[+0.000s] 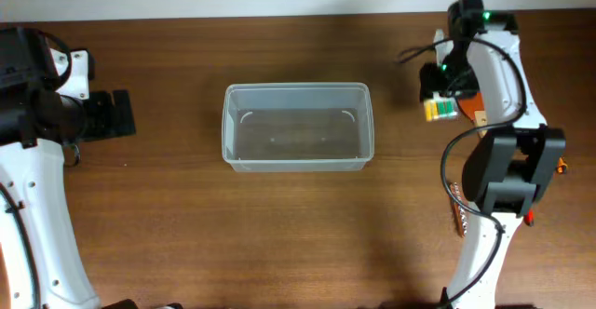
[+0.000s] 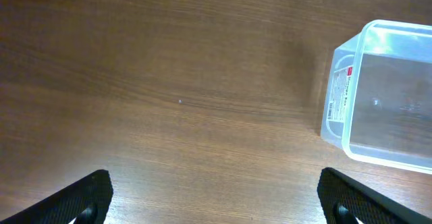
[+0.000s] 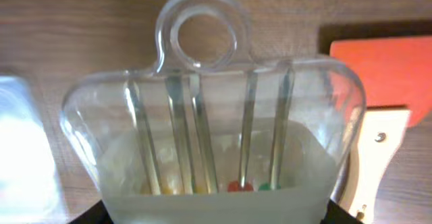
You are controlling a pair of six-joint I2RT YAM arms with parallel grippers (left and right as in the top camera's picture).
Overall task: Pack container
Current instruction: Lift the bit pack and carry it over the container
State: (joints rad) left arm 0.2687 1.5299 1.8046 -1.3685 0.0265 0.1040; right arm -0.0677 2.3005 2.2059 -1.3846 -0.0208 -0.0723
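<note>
The container [image 1: 298, 89] is a clear rectangular tub, empty, in the middle of the table; its end wall with a label shows in the left wrist view [image 2: 341, 96]. My left gripper [image 1: 116, 115] is open and empty over bare wood left of it, fingers wide apart [image 2: 214, 187]. My right gripper [image 1: 440, 84] is at the back right, shut on a small clear pack [image 1: 440, 110] with yellow-green pieces. In the right wrist view the pack [image 3: 216, 116] fills the space between my fingers [image 3: 216, 214]; it has a hanging loop and thin metal rods with yellow, red and green ends.
An orange-bladed scraper [image 3: 388, 69] with a pale wooden handle lies just right of the pack, also in the overhead view [image 1: 475, 104]. Small tools lie partly under the right arm [image 1: 458, 211]. A blurred clear shape [image 3: 20, 156] sits at the left edge of the right wrist view.
</note>
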